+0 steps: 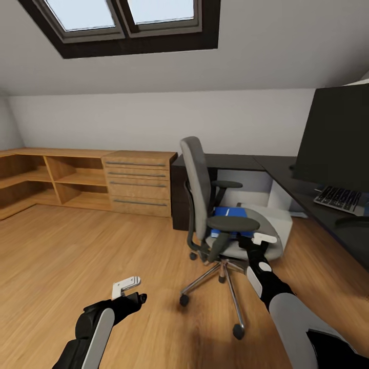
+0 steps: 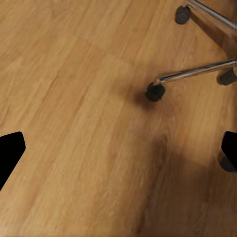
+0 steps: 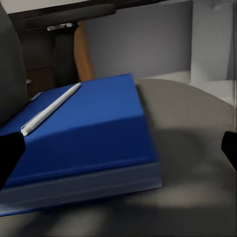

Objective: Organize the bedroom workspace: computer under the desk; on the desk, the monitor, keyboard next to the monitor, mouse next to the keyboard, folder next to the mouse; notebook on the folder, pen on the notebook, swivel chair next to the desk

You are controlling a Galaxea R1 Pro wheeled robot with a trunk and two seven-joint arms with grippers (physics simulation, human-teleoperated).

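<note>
The grey swivel chair stands in the middle of the room, left of the dark desk. On its seat lies a blue stack: a thick blue notebook with a white pen on top, and a thinner blue layer under it. My right gripper is open just in front of the seat, level with the stack's edge, touching nothing. My left gripper hangs open over the floor. The monitor and keyboard sit on the desk.
A pale box stands under the desk behind the chair. A dark low shape lies near the keyboard. Wooden shelves and drawers line the far wall. The chair's chrome legs and casters spread over the wooden floor near my left gripper.
</note>
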